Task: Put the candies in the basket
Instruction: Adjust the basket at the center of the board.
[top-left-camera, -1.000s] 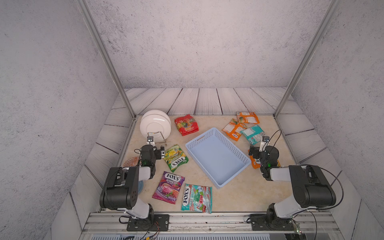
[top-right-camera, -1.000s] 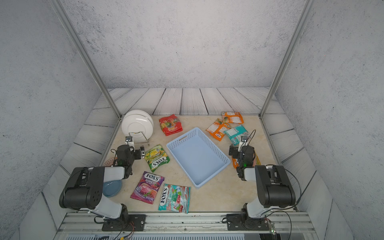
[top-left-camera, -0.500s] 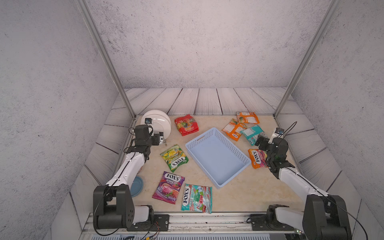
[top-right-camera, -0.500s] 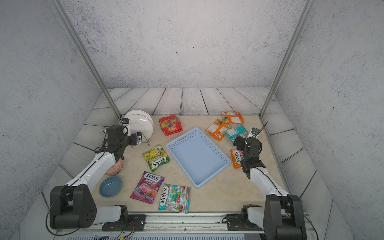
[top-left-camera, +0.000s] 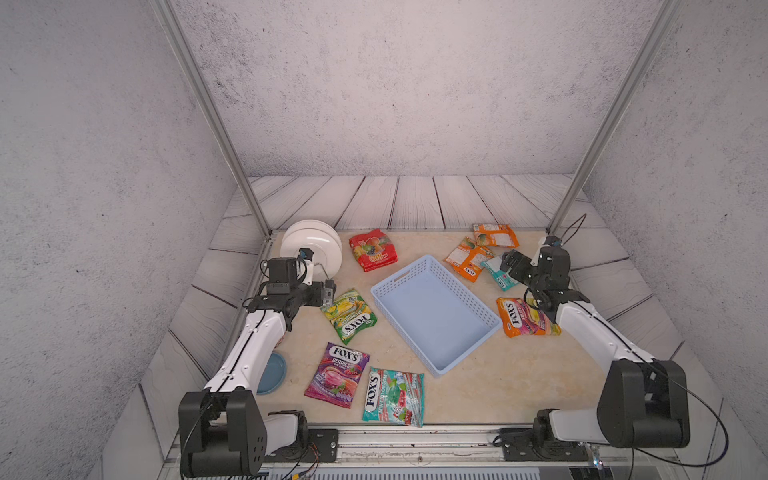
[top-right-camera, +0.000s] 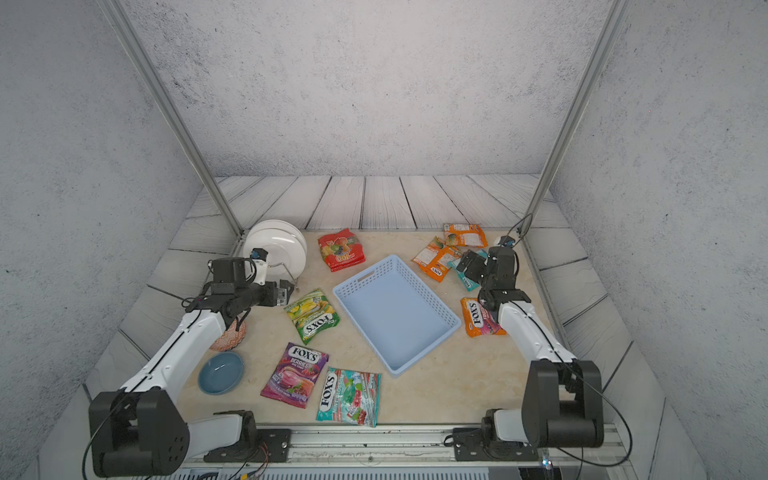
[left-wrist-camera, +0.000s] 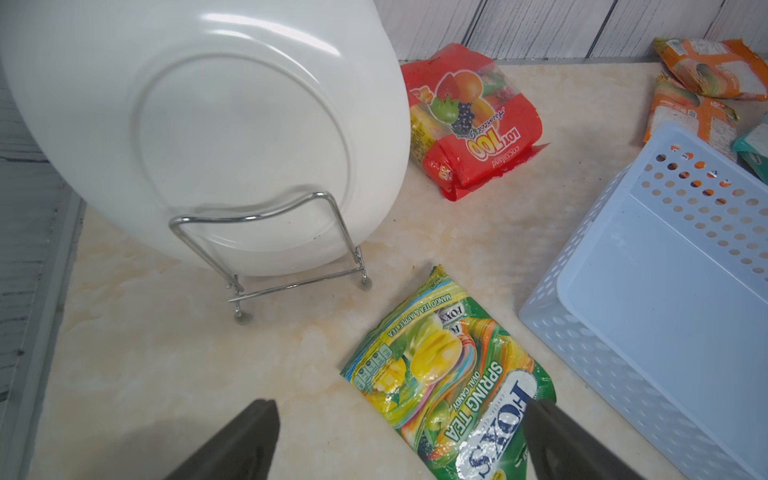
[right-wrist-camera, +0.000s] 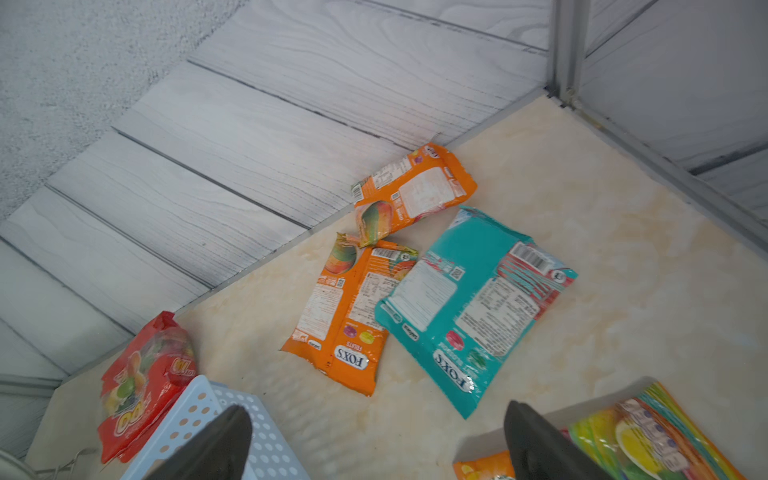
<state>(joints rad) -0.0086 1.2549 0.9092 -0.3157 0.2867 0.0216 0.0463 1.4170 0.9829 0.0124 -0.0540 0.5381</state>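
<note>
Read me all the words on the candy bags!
"FOX'S", "SPRING TEA", "OVAL CANDY", "MANGO TEA & APPLE TEA": green bag.
"LOT 100": red bag.
"FOX'S", "BERRIES": purple bag.
"FOX'S": front teal bag.
"FOX'S": face-up orange bag.
"FOX'S", "FRUITS": face-down orange bag.
"FOX'S": face-down teal bag.
Back-panel small print and the farthest orange bag: too small to read.
</note>
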